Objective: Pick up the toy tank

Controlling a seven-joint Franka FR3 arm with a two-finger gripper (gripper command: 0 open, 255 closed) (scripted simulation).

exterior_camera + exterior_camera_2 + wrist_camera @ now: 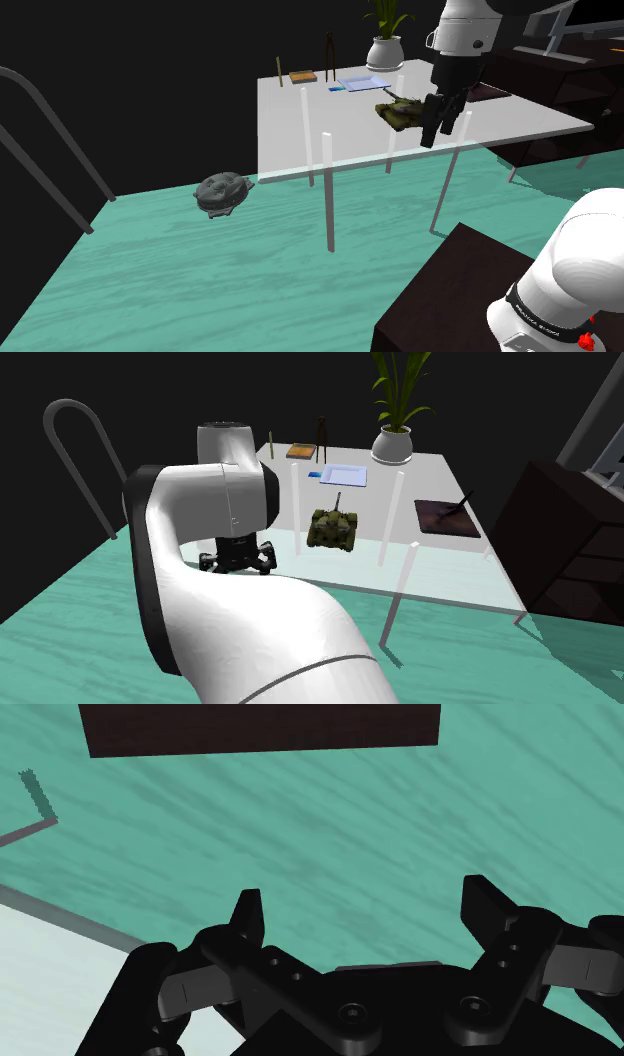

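The toy tank [399,111] is olive green with camouflage patches and stands near the middle of the pale glass table [300,130]. In the second exterior view the tank [333,529] points its barrel toward the far side. My black gripper [437,130] hangs just beside the tank on the shoulder view's right, apart from it. It appears under the white arm as the gripper [237,564], off to the tank's left. In the wrist view the gripper [365,899] is open, its fingers wide apart with nothing between them, over teal floor and a table corner [60,974].
A potted plant [393,442], a blue tray [342,474], a brown book [300,451] and a dark tablet with a pen [445,515] share the table. A grey lumpy object [220,192] lies on the floor. A dark cabinet [560,542] stands beside the table.
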